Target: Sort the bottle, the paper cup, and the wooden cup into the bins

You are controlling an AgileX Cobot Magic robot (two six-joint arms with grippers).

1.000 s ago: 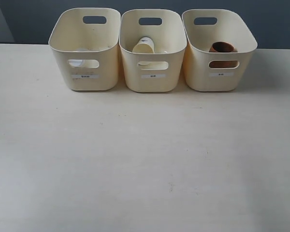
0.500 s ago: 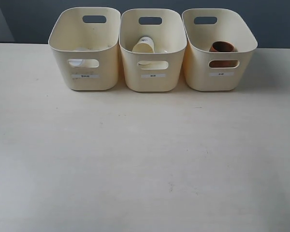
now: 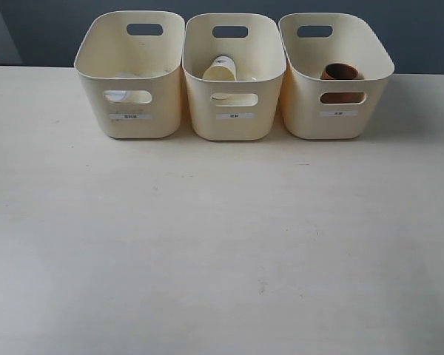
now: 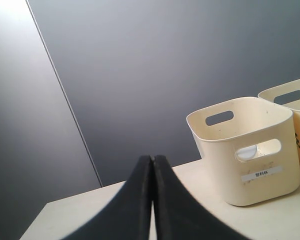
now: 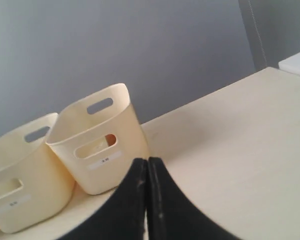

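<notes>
Sort looked finished: bottle [image 3: 117,96] in the upper-left of the bins [image 3: 200,111], paper cup [image 3: 220,71] upper-middle, wooden cup [image 3: 340,72] upper-right. Left tool [image 4: 152,161] and right tool [image 5: 147,162] were pressed together, empty. We reckoned only a check and parking were needed.

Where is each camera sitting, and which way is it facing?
Exterior view: raised, facing the left bin, middle bin and right bin in a row on the table; none of the robot shows.
Left wrist view: low, looking past the shut left hand at the left bin.
Right wrist view: low, looking past the shut right hand at the right bin.
Shared: exterior and both wrist views show the middle bin.
</notes>
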